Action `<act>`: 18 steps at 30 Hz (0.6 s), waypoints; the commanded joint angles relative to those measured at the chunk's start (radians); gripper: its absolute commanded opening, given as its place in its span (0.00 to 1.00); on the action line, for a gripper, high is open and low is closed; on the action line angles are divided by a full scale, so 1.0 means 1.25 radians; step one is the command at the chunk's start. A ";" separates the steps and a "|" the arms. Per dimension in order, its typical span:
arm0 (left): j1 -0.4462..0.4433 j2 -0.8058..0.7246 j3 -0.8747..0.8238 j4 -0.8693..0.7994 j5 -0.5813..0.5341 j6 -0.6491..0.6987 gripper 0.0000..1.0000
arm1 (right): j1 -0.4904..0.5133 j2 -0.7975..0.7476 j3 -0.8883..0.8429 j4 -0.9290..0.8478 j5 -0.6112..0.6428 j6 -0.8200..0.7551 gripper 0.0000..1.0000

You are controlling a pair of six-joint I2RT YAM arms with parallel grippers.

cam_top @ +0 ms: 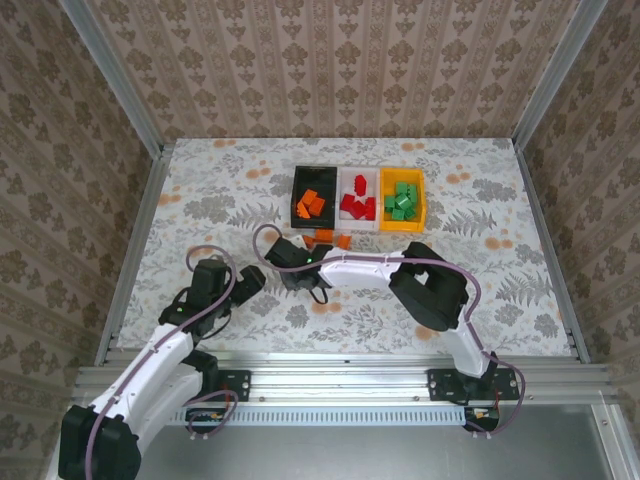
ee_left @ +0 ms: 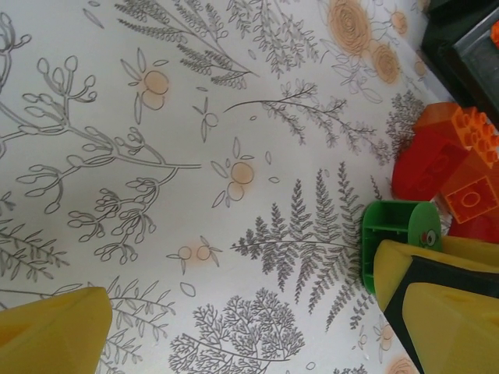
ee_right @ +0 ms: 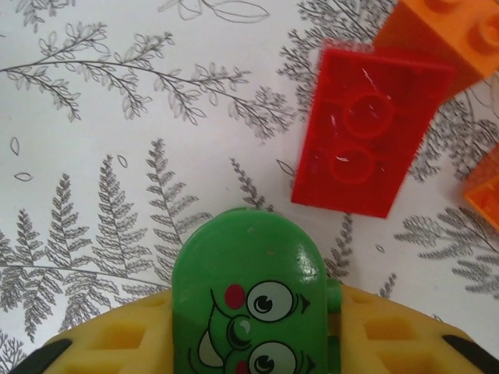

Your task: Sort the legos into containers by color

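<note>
Here, the right gripper (ee_right: 249, 343) reaches across to the middle of the floral surface (cam_top: 480, 270), just in front of the row of containers. Its jaws are clenched on a green lego (ee_right: 249, 288) with a rounded end and a cartoon face printed on it, held low over the surface. Just past that piece lies a loose red brick (ee_right: 366, 144), flat with its hollow underside up. An orange brick (ee_right: 440, 35) touches its far corner, and another orange one (ee_right: 485, 195) sits near its side.

The left gripper (cam_top: 247, 283) hangs beside the right one, on its left. Its jaws are spread wide and grasp nothing, with only patterned surface between them.

At the back, the black bin (cam_top: 297, 195) holds orange legos (cam_top: 312, 205). The white bin (cam_top: 358, 176) next to it holds red ones (cam_top: 357, 207). The yellow bin (cam_top: 421, 205) on the right holds green ones (cam_top: 403, 200). The three bins stand side by side, touching.
</note>
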 commanded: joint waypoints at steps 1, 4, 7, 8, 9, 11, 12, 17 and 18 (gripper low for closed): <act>0.007 0.012 0.003 0.037 0.018 -0.002 0.98 | 0.007 -0.074 -0.050 0.006 0.059 -0.013 0.34; 0.006 0.042 0.013 0.054 0.028 -0.001 0.98 | 0.007 -0.122 -0.082 0.022 0.058 -0.022 0.33; 0.004 0.077 0.025 0.076 0.045 -0.001 0.98 | 0.007 -0.172 -0.108 0.025 0.063 -0.035 0.32; 0.001 0.089 0.027 0.085 0.049 -0.001 0.98 | 0.007 -0.187 -0.114 0.021 0.071 -0.040 0.32; -0.003 0.101 0.032 0.095 0.052 -0.002 0.98 | 0.006 -0.206 -0.122 0.017 0.077 -0.046 0.32; -0.016 0.126 0.043 0.111 0.051 -0.002 0.98 | 0.000 -0.243 -0.139 0.014 0.088 -0.060 0.32; -0.025 0.140 0.050 0.118 0.050 -0.001 0.98 | -0.006 -0.262 -0.146 0.009 0.092 -0.063 0.32; -0.099 0.226 0.100 0.149 0.036 -0.012 0.98 | -0.064 -0.339 -0.170 0.000 0.106 -0.089 0.32; -0.113 0.243 0.116 0.154 0.037 -0.017 0.97 | -0.081 -0.347 -0.164 -0.012 0.100 -0.090 0.32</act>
